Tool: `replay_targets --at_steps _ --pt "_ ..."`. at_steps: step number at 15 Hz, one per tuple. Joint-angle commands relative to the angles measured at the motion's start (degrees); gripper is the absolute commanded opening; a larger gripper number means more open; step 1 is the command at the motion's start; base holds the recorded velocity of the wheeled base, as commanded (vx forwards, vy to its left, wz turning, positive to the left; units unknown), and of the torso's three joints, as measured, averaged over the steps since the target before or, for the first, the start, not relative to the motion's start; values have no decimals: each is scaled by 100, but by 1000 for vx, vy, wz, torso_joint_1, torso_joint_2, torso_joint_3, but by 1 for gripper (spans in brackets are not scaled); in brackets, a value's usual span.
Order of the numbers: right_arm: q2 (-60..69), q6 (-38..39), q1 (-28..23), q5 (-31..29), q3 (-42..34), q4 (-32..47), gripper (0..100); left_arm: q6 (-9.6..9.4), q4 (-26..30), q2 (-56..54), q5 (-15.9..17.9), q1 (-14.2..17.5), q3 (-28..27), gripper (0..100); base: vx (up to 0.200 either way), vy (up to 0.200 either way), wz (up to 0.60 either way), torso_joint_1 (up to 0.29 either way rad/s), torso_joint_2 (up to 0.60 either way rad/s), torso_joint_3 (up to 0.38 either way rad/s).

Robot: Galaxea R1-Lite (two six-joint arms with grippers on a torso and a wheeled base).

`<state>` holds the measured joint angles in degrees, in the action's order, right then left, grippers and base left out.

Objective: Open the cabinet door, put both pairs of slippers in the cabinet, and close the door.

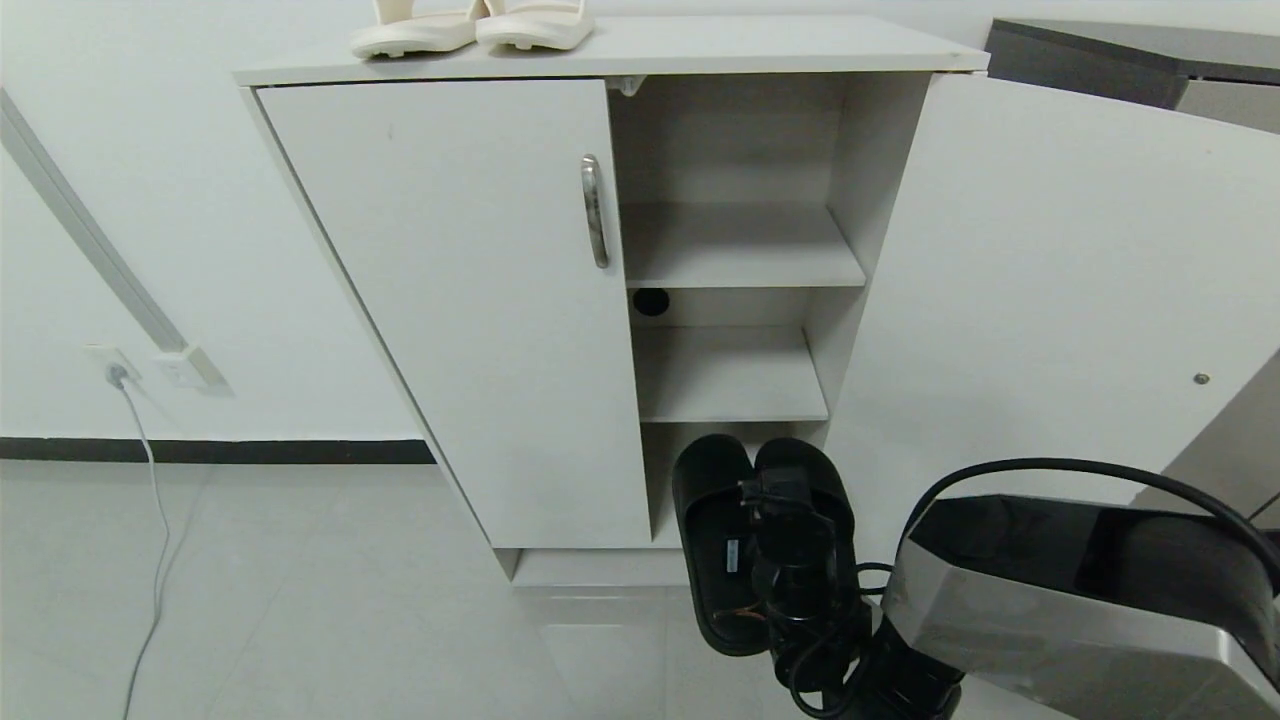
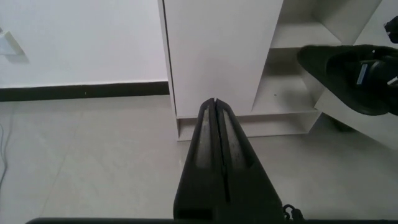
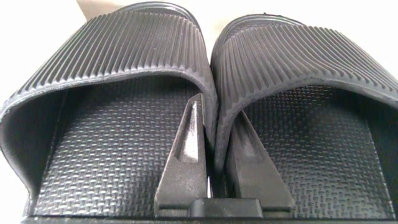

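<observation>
Step in hand: loading the black slippers [image 1: 745, 540]. Right door [image 1: 1050, 280] is open. Right gripper [image 3: 216, 115] clamps the pair together by the touching inner straps, one finger in each, toes toward the cabinet [image 1: 620, 45], just before the bottom bay [image 1: 660, 470]. Next move likely needs a low forward push to seat them inside, then release. White slippers [image 1: 470, 25] sit on top, far left. Right arm reaches low from near right. Left gripper [image 2: 214, 106] hangs low at left, fingers pressed together, empty.
</observation>
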<state>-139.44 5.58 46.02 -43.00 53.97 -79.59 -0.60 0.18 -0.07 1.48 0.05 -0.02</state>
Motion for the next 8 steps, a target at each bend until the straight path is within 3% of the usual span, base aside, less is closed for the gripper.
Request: replay_targets --at_steps 1,7,8 --pt "-233 -145 -76 2 26 -206 0 -2 -1 7 2 4 2 0 0 0 0 0 0 0" --pt "-233 -145 -76 11 35 -215 0 -2 -1 7 2 4 -6 0 0 0 0 0 0 0" --pt "-233 -145 -76 11 44 -223 0 -2 -1 7 2 4 2 0 200 0 0 7 -2 -2"
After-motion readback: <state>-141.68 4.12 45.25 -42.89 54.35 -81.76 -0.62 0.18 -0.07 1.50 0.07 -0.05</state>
